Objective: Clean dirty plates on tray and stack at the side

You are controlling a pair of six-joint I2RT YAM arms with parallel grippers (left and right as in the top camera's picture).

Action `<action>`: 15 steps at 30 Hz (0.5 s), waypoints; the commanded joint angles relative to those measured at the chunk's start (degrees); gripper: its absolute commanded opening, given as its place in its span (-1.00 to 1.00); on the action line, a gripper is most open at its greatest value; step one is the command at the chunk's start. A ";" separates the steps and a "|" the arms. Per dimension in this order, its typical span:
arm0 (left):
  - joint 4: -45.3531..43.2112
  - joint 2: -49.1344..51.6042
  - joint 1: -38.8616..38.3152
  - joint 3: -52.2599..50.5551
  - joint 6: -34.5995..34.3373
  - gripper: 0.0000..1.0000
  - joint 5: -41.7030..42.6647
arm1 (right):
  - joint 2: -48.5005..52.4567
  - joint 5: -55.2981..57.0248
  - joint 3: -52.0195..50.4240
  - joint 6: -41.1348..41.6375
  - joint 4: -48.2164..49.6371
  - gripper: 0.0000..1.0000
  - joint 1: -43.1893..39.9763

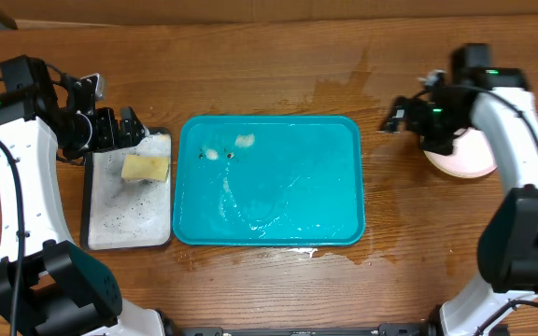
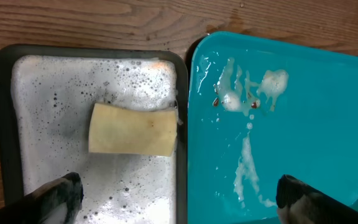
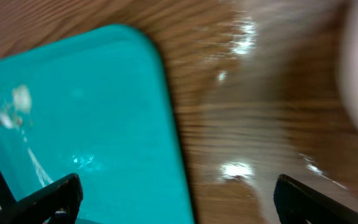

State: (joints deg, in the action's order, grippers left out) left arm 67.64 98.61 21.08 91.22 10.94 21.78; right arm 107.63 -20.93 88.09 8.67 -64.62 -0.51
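Overhead, starting at the 9 o'clock side of the tabletop (image 1: 269,75), the left fingers (image 2: 58,194) hang spread wide over the black-rimmed soapy tray (image 2: 5,124). The yellow sponge (image 2: 132,129) lies just ahead of them, its long axis crossways to the gap.

In the middle sits the teal tray (image 1: 344,187), its long side running from 9 to 3. I see no plates on it, only foam and a few brown crumbs (image 1: 227,149) towards its 11 o'clock corner.

The plates (image 1: 465,163) are off at 3 o'clock on the bare wood, partly under the right arm. How many are stacked there I can't make out.

The right fingers (image 3: 55,196) stand wide apart with nothing between them. The stack lies at about 4 o'clock from them, very near.

So the right arm is much the nearer to the plates. To my eye the stacking looks finished.
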 commanded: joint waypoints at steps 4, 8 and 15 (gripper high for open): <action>-0.17 0.39 -0.15 0.76 0.42 0.99 -0.17 | -0.17 -1.03 1.66 -1.25 4.44 1.00 6.47; -0.20 0.39 -0.15 0.76 0.42 1.00 -0.15 | -0.17 -1.03 1.66 -1.25 6.36 1.00 8.57; -0.17 0.39 -0.15 0.76 0.42 1.00 -0.17 | -0.17 -1.03 1.66 -1.25 6.49 1.00 8.70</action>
State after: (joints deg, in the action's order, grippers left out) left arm 67.66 98.61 21.08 91.22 10.94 21.78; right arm 107.63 -21.67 88.09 7.84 -58.30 8.29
